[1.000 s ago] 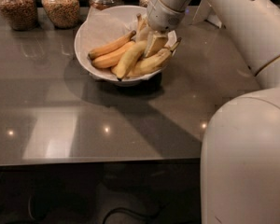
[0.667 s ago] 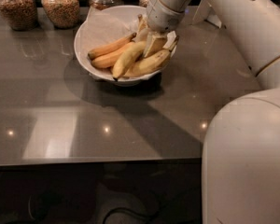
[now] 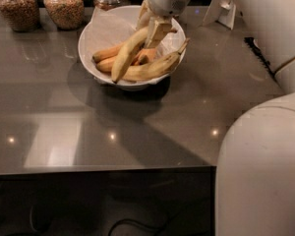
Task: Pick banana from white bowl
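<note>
The white bowl (image 3: 96,31), lined with crinkled white paper, stands at the back middle of the grey table. The banana (image 3: 128,55), long, thick and pale yellow, lies slanted across the other fruit with its upper end raised. My gripper (image 3: 150,26) comes down from above into the right half of the bowl and is shut on the banana's upper end. Two slimmer orange-toned bananas (image 3: 106,54) lie under it on the left. A brown-mottled banana (image 3: 155,68) with a long stem lies along the front rim.
Three glass jars of grains (image 3: 64,4) stand along the back left edge. A white card stand (image 3: 223,6) is at the back right. My white arm and body (image 3: 265,171) fill the right side. The table's front edge (image 3: 103,170) runs across the lower frame.
The banana's upper end has risen with the gripper, so it now lies steeper across the other bananas. The bowl has not moved.
</note>
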### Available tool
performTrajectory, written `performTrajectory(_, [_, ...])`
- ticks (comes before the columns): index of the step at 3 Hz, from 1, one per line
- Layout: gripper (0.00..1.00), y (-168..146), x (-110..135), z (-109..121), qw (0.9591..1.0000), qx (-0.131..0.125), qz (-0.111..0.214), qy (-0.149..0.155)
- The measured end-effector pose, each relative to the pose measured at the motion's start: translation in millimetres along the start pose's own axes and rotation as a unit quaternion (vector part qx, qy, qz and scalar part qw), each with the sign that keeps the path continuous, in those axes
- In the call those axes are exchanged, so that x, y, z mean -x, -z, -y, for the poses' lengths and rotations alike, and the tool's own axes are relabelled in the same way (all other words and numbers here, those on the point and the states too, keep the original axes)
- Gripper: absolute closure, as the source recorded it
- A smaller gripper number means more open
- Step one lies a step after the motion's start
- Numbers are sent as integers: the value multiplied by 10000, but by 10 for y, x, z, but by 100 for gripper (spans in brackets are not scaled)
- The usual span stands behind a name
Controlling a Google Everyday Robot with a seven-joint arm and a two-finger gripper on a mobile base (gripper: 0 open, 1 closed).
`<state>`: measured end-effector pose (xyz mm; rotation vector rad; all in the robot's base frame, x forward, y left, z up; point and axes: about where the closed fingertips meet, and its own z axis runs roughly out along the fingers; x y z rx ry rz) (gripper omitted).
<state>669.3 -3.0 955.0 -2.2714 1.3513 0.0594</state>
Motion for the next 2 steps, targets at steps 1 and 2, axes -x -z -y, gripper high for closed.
performTrajectory(1, [100, 312, 163, 98, 9995, -306, 81, 71])
performTrajectory(2, [100, 607, 284, 69, 9965, -633, 533, -122])
